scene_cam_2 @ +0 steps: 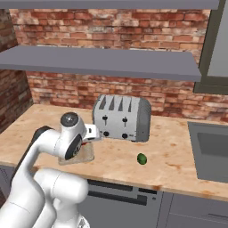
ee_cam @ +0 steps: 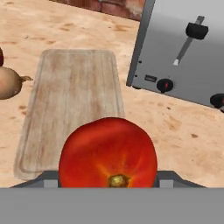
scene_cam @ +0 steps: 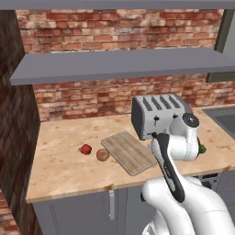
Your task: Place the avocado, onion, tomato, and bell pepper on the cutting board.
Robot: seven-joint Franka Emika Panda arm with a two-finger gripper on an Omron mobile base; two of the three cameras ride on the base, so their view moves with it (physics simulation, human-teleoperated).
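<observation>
- Clamping the tomato [ee_cam: 108,153], the gripper [ee_cam: 108,181] hangs above the cutting board [ee_cam: 74,96].
- Onion [ee_cam: 8,83] lies at the board's 9 o'clock side.
- Avocado [scene_cam_2: 142,158] sits apart, near the toaster [scene_cam_2: 122,118].

It was a home kitchen — a pale stone-look counter [scene_cam: 64,167] ran beneath grey shelves [scene_cam: 124,64] on a red brick wall [scene_cam: 114,27], a four-slot steel toaster [scene_cam_2: 122,118] stood at twelve o'clock, and a sink [scene_cam_2: 209,149] lay at three.
</observation>
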